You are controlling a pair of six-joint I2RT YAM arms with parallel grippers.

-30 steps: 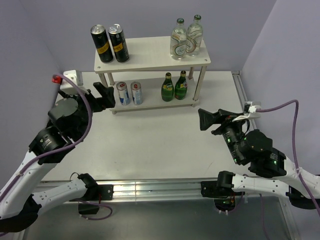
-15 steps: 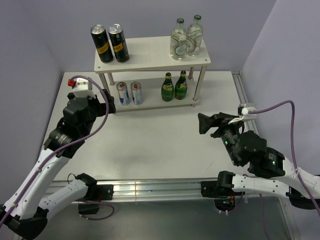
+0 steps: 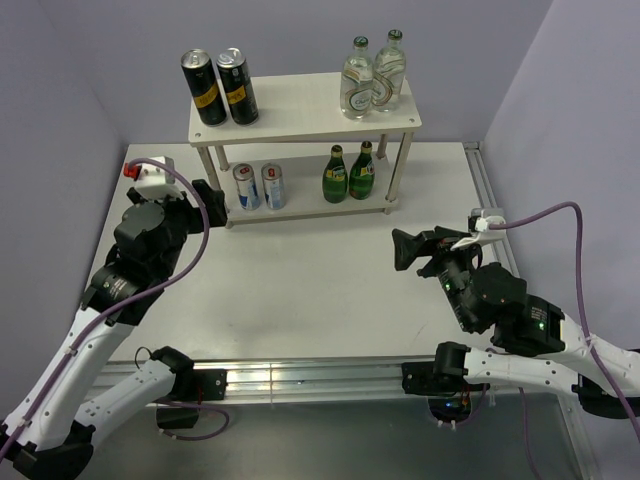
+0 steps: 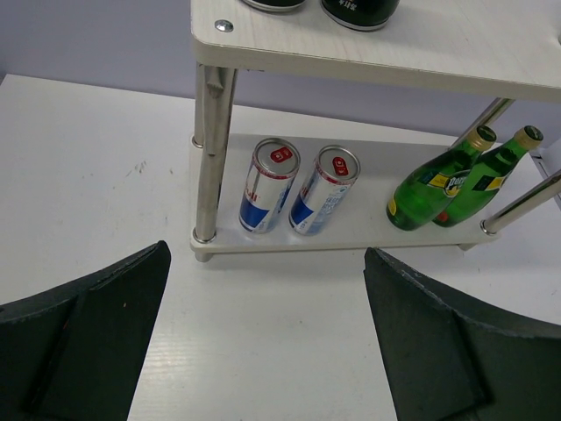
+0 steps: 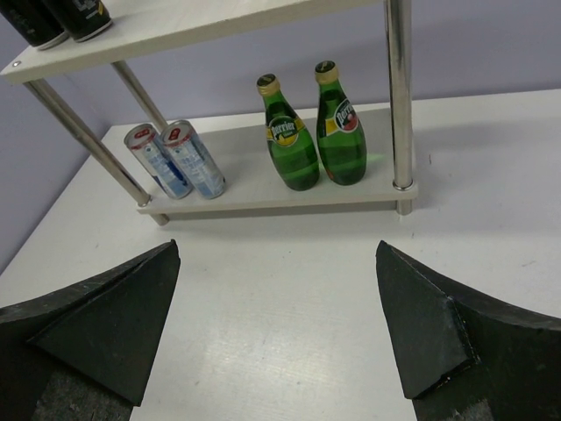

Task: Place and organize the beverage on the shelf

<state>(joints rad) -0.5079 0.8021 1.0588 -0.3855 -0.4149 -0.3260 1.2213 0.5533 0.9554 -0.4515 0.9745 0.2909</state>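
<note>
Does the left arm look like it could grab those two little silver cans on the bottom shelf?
Probably yes. The open left end effector faces the silver cans, with only bare table between. The shelf leg beside them and the top board overhead could crowd it.

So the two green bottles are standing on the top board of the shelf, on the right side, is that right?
Not quite. The two green bottles stand on the bottom board of the shelf, on the right side. The overhead view shows it.

The black cans (image 4: 359, 9) are cropped at 12 o'clock in the left wrist view; only bases are shown.
</note>
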